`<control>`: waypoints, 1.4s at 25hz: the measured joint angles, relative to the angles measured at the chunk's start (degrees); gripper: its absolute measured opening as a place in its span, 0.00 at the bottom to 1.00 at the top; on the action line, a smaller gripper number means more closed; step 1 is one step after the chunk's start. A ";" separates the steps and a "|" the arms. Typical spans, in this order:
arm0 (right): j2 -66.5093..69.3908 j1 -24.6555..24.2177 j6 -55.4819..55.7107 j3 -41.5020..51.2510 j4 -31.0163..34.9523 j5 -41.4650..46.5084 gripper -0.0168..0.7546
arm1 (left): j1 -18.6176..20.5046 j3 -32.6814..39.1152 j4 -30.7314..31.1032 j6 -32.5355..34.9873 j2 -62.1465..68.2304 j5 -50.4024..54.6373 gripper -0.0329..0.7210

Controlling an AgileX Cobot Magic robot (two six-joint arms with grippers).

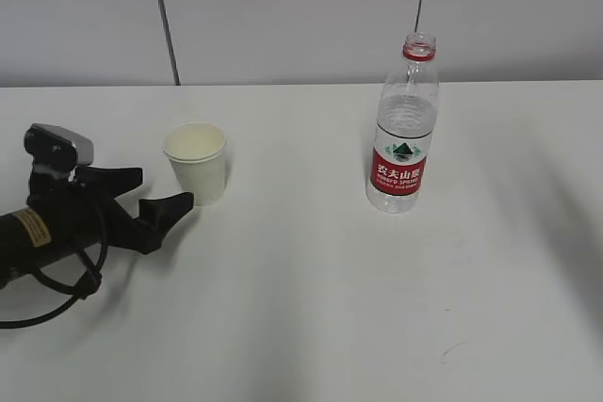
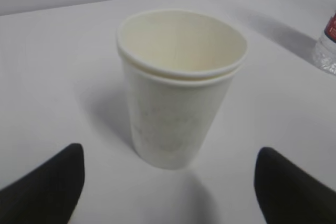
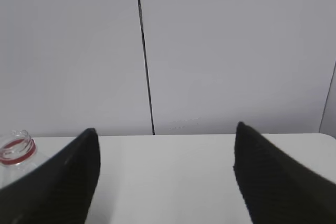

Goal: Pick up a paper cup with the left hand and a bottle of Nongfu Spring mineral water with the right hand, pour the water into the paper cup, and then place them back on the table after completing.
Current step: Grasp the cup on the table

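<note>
A cream paper cup [image 1: 198,162] stands upright on the white table [image 1: 301,308], left of centre. It looks empty and shows a double rim in the left wrist view [image 2: 178,93]. My left gripper [image 1: 160,190] is open, low over the table just left of the cup, not touching it; in the left wrist view the left gripper [image 2: 169,150] has the cup ahead between its fingers. The Nongfu Spring bottle [image 1: 403,138], uncapped with a red label, holds clear water and stands right of centre. My right gripper [image 3: 166,129] is open and empty; the bottle neck [image 3: 16,148] is at its left.
A grey panelled wall [image 1: 283,7] runs behind the table's far edge. The bottle's lower part shows at the right edge of the left wrist view [image 2: 328,45]. The right arm is out of the exterior view.
</note>
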 joint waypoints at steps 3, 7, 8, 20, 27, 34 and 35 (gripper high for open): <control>0.12 0.00 0.40 0.00 0.00 -0.63 0.78 | -2.49 -2.25 -2.88 0.13 1.93 0.00 0.84; 0.12 0.00 0.53 0.00 0.00 -0.80 0.78 | -5.76 -5.84 -6.00 0.18 4.39 -0.01 0.83; 0.12 0.00 0.53 0.00 0.00 -0.80 0.78 | -6.62 -6.72 -7.43 0.18 5.20 -0.01 0.83; 0.12 0.00 0.78 0.00 0.00 -1.01 0.78 | -10.49 -13.12 -16.38 0.30 10.12 0.10 0.82; 0.12 0.00 0.78 0.00 0.00 -1.01 0.78 | -10.49 -15.05 -17.40 0.30 10.12 0.04 0.79; 0.24 0.00 0.78 0.00 0.00 -1.12 0.78 | -10.49 -15.19 -17.57 0.33 10.12 0.04 0.70; 0.49 0.00 0.78 0.00 0.00 -1.12 0.78 | -10.49 -15.19 -17.57 0.33 10.12 0.04 0.68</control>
